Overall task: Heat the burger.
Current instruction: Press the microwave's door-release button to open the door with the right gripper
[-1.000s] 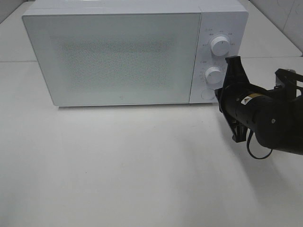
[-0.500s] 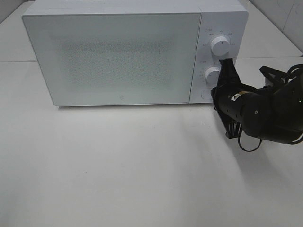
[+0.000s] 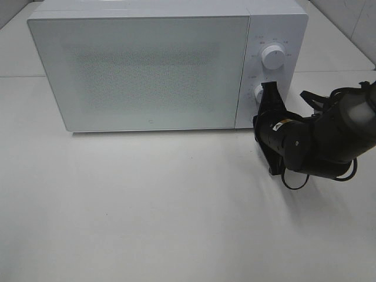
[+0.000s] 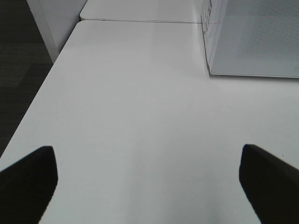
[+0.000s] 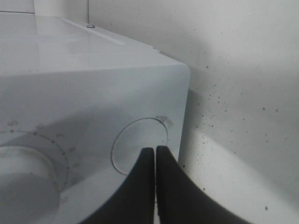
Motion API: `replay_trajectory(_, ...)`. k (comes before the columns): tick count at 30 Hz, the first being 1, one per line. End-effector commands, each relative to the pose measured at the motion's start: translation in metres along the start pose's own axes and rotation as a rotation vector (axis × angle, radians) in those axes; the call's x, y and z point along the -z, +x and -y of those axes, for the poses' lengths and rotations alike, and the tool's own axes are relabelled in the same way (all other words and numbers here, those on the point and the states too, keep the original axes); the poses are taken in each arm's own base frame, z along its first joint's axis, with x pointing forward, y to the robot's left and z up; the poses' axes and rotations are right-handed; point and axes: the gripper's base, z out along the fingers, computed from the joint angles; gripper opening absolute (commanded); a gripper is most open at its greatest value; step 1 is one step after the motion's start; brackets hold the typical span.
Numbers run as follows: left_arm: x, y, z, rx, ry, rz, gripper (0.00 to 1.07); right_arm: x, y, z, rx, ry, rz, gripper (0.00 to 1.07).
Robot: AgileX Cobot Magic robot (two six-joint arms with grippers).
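Note:
The burger does not show in any view. The white microwave stands at the back of the table with its frosted door shut, and nothing can be made out behind the door. My right gripper is shut. In the right wrist view its joined tips are at the round button at the bottom of the control panel. I cannot tell whether they touch it. My left gripper is open and empty over bare table left of the microwave. It is out of the exterior view.
The control panel has an upper knob and a lower knob, the lower one partly hidden by my right gripper. The white table stretches in front of the microwave. Its left edge drops to a dark floor.
My right arm has moved left and toward the microwave, bringing its shut gripper from beside the panel onto the round bottom button. The microwave door stays shut.

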Motion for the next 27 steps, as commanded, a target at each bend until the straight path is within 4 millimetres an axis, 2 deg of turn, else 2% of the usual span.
replay_trajectory(1,0.002,0.001,0.000,0.001,-0.001,0.014,0.98,-0.004,0.000,-0.003,0.004,-0.025,0.003,0.00)
replay_trajectory(17,0.002,0.001,0.000,0.001,-0.001,0.014,0.98,-0.005,-0.009,-0.010,-0.004,-0.099,0.068,0.00)
replay_trajectory(27,0.002,0.001,0.000,0.001,-0.001,0.014,0.98,-0.014,-0.015,-0.027,-0.013,-0.196,0.103,0.00)
